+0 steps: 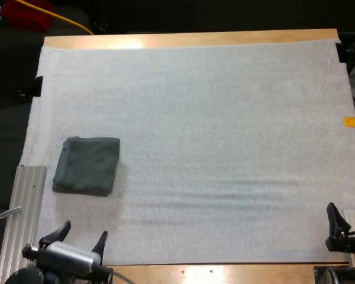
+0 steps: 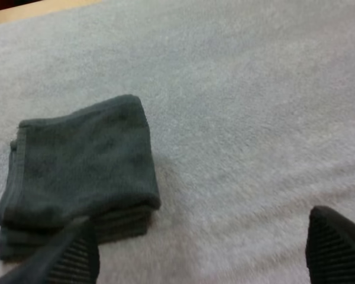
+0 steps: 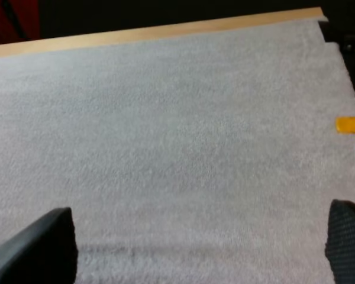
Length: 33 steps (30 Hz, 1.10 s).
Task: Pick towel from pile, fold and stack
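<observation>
Lying flat on the white mat [image 1: 225, 148] near the left edge of the desk [image 1: 189, 40], toward its near left corner, the folded dark grey-green towel [image 1: 86, 165] formed a roughly square pad of soft terry with rounded corners and a hem along one side. Layered edges showed at its near side; whether they belonged to one towel or several I could not tell. It looked light, limp and grippy, and would probably sag open if lifted by one corner, so a pinch across all layers at the folded edge seemed the safest hold. The left pincer [image 1: 84, 232] hovered at the near edge just short of the towel, its ribbed black fingers [image 2: 71, 257] wide apart and empty. The right pincer [image 3: 192, 245] sat at the near right corner, well apart from the towel, also spread wide over bare fuzzy mat.
</observation>
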Motion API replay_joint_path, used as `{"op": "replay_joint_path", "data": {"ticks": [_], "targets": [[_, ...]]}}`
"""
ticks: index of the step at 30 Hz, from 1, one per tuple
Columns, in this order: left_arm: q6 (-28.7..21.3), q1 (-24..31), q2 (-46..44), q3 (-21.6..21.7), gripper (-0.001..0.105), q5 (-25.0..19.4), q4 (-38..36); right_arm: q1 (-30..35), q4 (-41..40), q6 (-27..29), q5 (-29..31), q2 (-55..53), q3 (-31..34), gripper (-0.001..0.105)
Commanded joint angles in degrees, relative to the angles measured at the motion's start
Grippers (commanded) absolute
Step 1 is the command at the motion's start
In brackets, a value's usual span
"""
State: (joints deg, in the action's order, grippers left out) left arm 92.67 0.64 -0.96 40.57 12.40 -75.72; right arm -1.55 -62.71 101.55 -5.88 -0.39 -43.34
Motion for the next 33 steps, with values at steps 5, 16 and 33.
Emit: {"op": "replay_joint_path", "data": {"ticks": [5,16,33], "targets": [[-0.1,-0.1,-7.8,-5.6,0.069,0.2,8.8,0.2,5.4,0.7,0.1,-2.6,4.7,0.082],[-0.1,-0.1,-7.8,-10.8,0.069,0.2,16.9,0.2,5.9,0.7,0.1,-2.6,12.4,0.082],[-0.1,-0.1,-7.8,-10.9,0.069,0.2,17.1,0.2,5.9,0.1,1.0,-2.6,14.3,0.082]]}}
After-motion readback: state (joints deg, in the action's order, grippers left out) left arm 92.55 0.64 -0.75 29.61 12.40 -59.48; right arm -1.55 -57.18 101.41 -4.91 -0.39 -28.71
